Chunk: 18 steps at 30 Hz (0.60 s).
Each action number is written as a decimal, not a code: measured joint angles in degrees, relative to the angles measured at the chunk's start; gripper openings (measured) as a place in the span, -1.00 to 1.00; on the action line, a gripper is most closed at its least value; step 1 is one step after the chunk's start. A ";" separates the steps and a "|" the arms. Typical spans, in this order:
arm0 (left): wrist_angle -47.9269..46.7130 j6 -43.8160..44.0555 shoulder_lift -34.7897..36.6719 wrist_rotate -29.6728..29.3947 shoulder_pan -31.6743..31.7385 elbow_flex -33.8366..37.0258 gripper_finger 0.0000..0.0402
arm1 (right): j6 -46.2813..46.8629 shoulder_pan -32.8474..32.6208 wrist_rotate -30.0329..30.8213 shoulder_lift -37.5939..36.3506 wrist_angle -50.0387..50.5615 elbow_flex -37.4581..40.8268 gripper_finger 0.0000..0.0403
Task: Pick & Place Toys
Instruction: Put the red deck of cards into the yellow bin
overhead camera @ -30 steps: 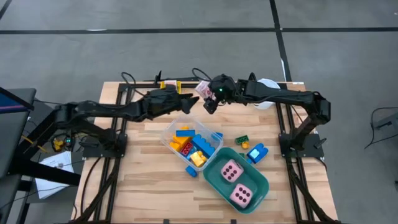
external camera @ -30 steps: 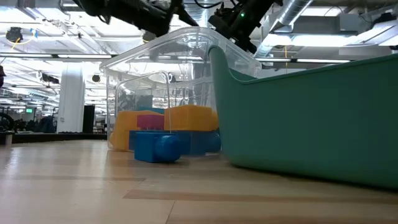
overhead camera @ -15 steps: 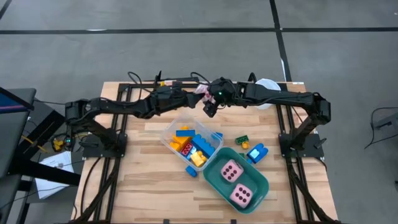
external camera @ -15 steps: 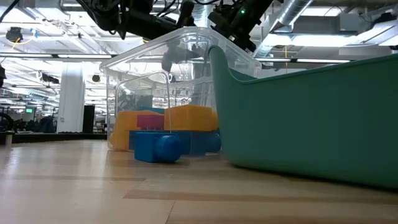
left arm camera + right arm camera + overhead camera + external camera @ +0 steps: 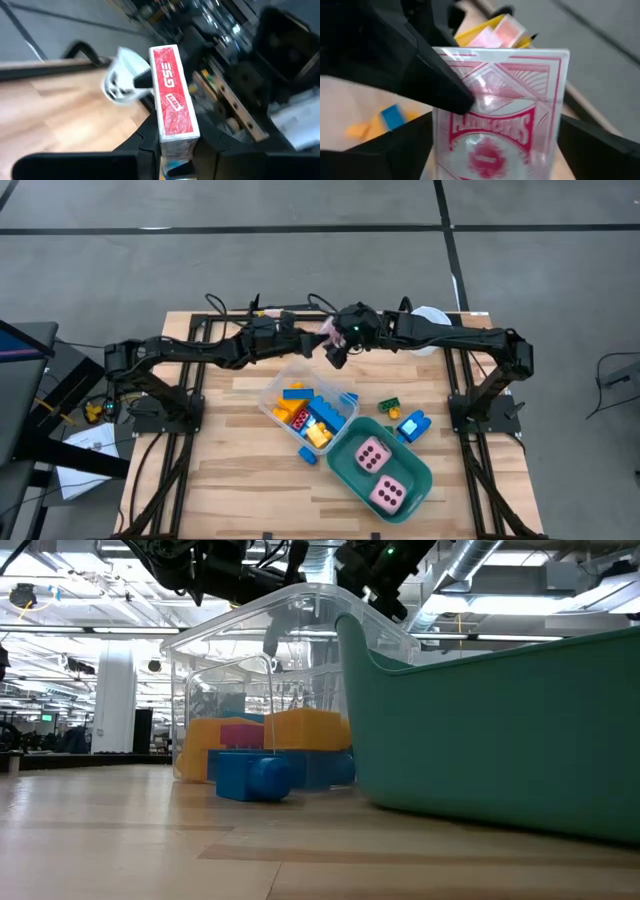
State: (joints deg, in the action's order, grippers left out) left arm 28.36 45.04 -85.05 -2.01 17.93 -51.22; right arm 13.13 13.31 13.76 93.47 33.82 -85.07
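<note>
Passing the card pack [image 5: 172, 95] between arms above the bench's [image 5: 240, 470] far edge, beyond the clear tub [image 5: 305, 412], you are risking a drop. The left pincer [image 5: 308, 343] is closing on the pack while the right pincer [image 5: 338, 350] is standing wide open beside it. If that left grip is sitting thin on one end, the pack could be twisting loose and falling outside the tub.

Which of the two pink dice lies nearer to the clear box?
The die at the tub's upper-left end, in the high view. It lies close to the clear box; the other die sits at the far end.
</note>
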 joint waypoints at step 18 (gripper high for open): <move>-46.02 -28.16 21.05 10.03 20.96 0.04 -0.70 | 1.94 6.62 -0.24 -11.46 9.66 0.06 0.80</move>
State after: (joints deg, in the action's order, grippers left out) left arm -17.66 16.88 -64.00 8.02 38.89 -51.18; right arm 15.07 19.93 13.52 82.00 43.48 -85.01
